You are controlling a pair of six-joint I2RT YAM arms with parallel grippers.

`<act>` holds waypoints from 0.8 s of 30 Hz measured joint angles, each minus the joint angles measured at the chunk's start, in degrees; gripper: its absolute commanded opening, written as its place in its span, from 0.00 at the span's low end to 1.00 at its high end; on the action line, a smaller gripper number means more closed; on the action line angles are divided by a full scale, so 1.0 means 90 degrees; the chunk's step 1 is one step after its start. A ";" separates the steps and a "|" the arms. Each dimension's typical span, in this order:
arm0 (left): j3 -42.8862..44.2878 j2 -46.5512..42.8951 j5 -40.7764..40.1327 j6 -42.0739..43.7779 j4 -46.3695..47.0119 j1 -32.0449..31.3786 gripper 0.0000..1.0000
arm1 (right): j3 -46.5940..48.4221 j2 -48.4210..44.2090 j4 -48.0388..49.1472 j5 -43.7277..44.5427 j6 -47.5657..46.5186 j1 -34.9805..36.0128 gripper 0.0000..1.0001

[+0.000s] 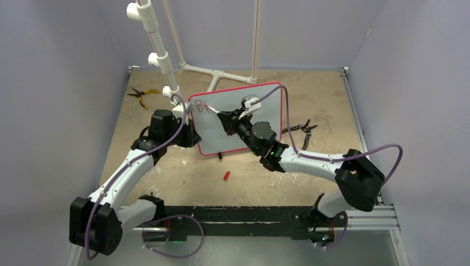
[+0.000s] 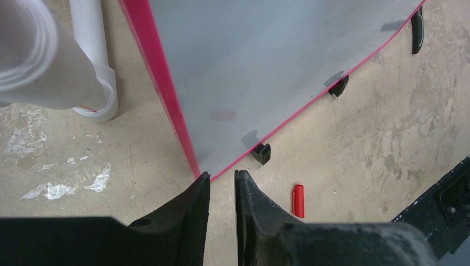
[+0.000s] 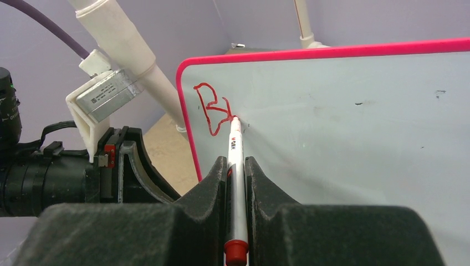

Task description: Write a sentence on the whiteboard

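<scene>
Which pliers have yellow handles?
The pliers left of the whiteboard, by the white pipe. The other pair, right of the board, has black handles.

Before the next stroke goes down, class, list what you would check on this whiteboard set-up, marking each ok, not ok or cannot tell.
1. Marker clamped in the right hand: ok.
2. Marker tip touching the whiteboard: ok.
3. Left hand closed on the whiteboard's lower corner: ok.
4. Sentence finished: not ok, only the first red strokes are there.
5. Bare board right of the tip: ok.
6. Red cap lying clear of the whiteboard: ok.
</scene>
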 measured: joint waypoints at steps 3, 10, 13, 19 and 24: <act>0.0000 0.0000 -0.0002 0.0000 0.0000 0.0000 0.21 | 0.0000 0.0000 0.0000 0.0019 0.0007 0.0000 0.00; 0.0000 -0.0002 -0.0002 0.0000 0.0000 0.0000 0.21 | 0.0000 0.0000 -0.0002 0.0136 0.0027 0.0000 0.00; 0.0000 -0.0002 -0.0002 0.0000 0.0000 0.0000 0.22 | 0.0000 0.0000 0.0000 0.0131 0.0024 0.0000 0.00; 0.0000 -0.0002 -0.0005 0.0000 0.0000 0.0000 0.21 | -0.0007 -0.0029 0.0005 0.0078 0.0007 -0.0002 0.00; 0.0000 -0.0002 -0.0007 0.0000 0.0000 0.0000 0.21 | -0.0194 -0.0464 0.0007 -0.0102 -0.0010 -0.0019 0.00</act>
